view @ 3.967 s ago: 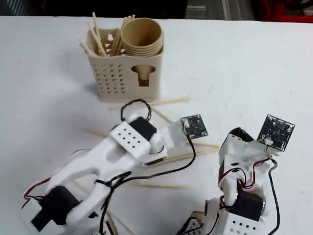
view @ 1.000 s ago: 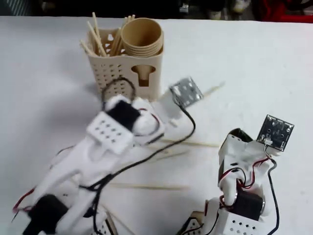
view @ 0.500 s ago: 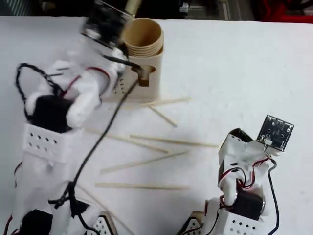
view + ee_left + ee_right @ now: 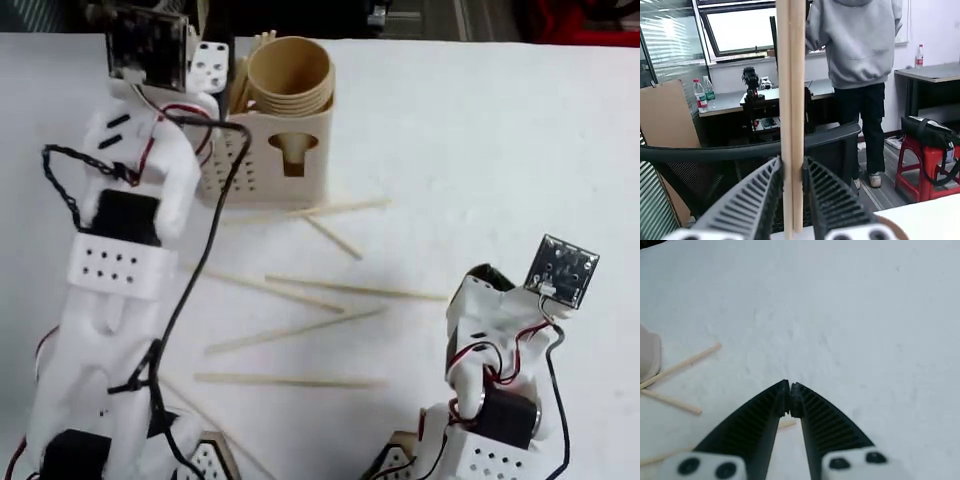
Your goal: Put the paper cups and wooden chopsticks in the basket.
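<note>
Wooden chopstick pair upright, pinched between left jaws, just beside the basket holding paper cups. We log right jaws closed, empty, low over desk; loose chopsticks beside them.

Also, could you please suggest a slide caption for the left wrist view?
Left gripper closed on a pair of wooden chopsticks, seen from its wrist camera.
</note>
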{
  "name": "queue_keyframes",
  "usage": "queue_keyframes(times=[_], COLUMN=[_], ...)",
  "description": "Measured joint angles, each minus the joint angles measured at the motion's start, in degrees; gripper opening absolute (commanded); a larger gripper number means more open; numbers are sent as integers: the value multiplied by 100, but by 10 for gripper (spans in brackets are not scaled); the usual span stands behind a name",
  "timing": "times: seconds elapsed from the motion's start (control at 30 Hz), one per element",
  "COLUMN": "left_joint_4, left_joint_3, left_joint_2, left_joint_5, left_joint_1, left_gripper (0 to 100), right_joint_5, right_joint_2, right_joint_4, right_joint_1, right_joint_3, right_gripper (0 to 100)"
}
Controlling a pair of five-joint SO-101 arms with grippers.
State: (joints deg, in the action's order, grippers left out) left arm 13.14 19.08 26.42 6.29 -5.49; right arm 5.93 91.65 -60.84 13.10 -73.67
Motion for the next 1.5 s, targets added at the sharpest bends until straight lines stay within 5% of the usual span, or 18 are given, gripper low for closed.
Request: queue_keyframes(times=[0.23, 0.5, 0.93, 1.27, 1.5], left_joint_4=[-1055, -791, 1934, 5134, 6330], left_joint_3=[774, 782, 659, -404, -387], left_joint_2=[-325, -976, 730, 1046, 1046], left_joint_5=[0, 0, 53, 1169, 2233], left_joint_1=[149, 316, 325, -422, -1284], left_gripper=[23, 151, 161, 163, 247], right_joint_5=[0, 0, 0, 0, 0], right_joint_2=[0, 0, 0, 0, 0], right_joint_4=[0, 0, 0, 0, 0], right_joint_1=[0, 0, 0, 0, 0], right_joint_3=[0, 0, 0, 0, 0], right_gripper=[19, 19, 19, 19, 19])
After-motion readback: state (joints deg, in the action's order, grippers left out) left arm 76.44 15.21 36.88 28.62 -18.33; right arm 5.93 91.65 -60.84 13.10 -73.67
